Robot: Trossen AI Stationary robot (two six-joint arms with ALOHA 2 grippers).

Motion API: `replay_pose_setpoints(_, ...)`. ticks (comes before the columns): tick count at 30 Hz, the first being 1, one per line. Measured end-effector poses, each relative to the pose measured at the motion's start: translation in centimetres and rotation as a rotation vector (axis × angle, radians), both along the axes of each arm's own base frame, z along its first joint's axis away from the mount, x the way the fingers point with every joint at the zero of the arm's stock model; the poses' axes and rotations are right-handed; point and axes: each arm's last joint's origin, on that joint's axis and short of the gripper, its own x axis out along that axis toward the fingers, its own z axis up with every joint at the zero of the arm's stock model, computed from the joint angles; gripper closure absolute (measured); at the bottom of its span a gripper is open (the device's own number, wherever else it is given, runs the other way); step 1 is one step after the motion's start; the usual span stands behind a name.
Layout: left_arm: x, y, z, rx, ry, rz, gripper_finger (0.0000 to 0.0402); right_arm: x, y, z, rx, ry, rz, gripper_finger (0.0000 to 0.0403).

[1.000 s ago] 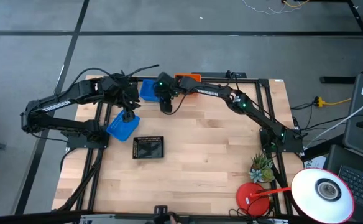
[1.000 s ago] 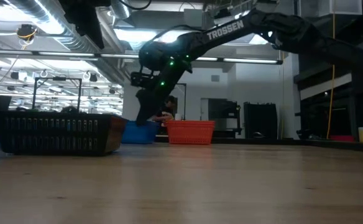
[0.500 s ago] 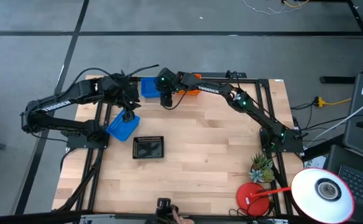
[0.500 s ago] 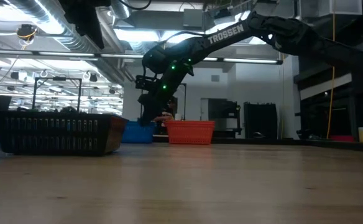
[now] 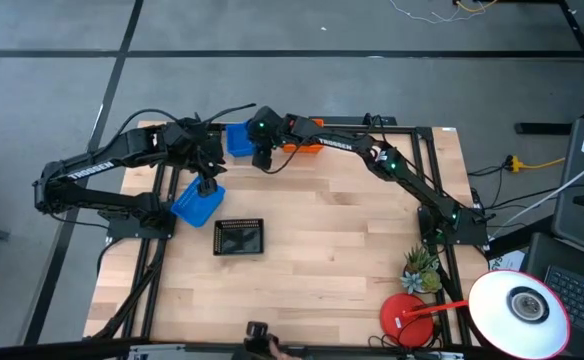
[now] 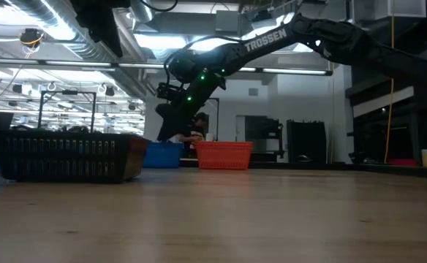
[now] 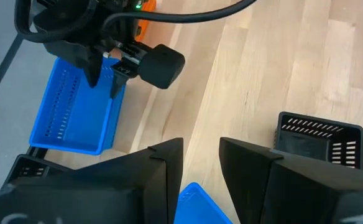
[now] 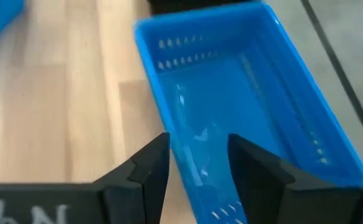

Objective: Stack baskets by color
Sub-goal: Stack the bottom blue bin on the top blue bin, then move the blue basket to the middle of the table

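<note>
High view: right gripper (image 5: 263, 160), fingers spread, hovers at the bright blue slotted plastic basket (image 5: 238, 141); left gripper (image 5: 207, 186), fingers parted, over another blue basket (image 5: 196, 204).

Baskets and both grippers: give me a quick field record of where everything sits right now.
far blue basket: at table's far edge, under right gripper
near blue basket: left side, below left gripper
black basket: mid-table, alone
orange basket: far edge, partly hidden by the right arm
right gripper: open, over far blue basket's wall
left gripper: open, above near blue basket, holding nothing
</note>
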Motion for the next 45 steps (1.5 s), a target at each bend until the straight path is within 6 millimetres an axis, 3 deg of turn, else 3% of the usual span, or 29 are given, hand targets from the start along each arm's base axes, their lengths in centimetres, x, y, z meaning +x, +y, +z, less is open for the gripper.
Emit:
replay_pose_setpoints(5,0.0,0.0,0.0,0.004,0.002,-0.005,0.0305,1.2,1.9,0.6,0.072,-0.113,0.209,0.0240)
replay_pose_setpoints(8,0.0,0.0,0.0,0.006,0.001,-0.006,0.0305,1.1,2.5,0.1,0.131,-0.089,0.263,0.0240)
replay_pose_setpoints(16,0.0,0.0,0.1,0.010,-0.004,-0.004,0.0305,0.8,1.5,-1.6,0.109,-0.025,0.163,0.0240)
replay_pose_setpoints(32,0.1,0.1,0.1,0.021,-0.004,0.006,0.0305,1.2,0.5,-2.1,0.092,-0.073,0.077,0.0240)
replay_pose_setpoints(35,0.1,0.1,0.1,0.022,-0.004,0.007,0.0305,1.4,1.0,-1.4,0.133,-0.102,0.090,0.0240)
replay_pose_setpoints(39,0.1,0.1,0.1,0.018,-0.005,0.011,0.0305,1.4,2.7,1.6,0.199,-0.151,0.134,0.0240)
replay_pose_setpoints(45,0.0,0.1,0.0,-0.047,-0.027,0.082,0.0305,-1.3,4.4,4.0,0.259,0.063,0.158,0.0240)
